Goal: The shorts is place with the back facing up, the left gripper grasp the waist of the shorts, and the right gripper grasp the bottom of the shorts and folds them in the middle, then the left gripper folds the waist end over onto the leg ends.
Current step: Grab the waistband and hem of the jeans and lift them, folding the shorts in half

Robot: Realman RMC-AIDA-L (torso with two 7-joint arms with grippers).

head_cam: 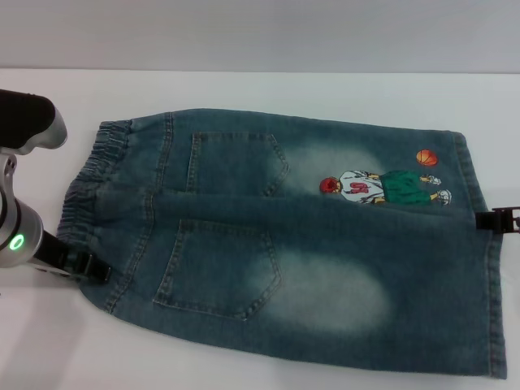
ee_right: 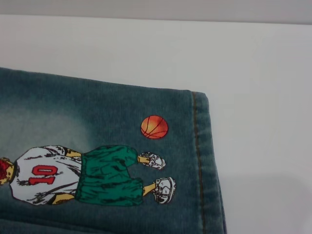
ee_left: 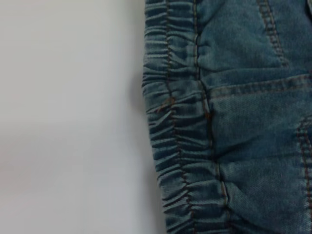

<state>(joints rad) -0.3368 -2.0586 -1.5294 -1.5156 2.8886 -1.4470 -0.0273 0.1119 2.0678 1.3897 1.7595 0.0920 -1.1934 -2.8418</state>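
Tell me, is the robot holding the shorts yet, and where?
It cannot be told. The left gripper sits at the waist of the denim shorts, and the right gripper at the leg hems, but no grip shows.

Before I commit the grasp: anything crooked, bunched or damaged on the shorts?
Nothing is damaged. The blue faded-wash denim shorts lie flat, back pockets up, angled slightly across the white table. Only the elastic waist is puckered. The left gripper and right gripper sit at opposite ends.

Both grippers low, grip unclear.
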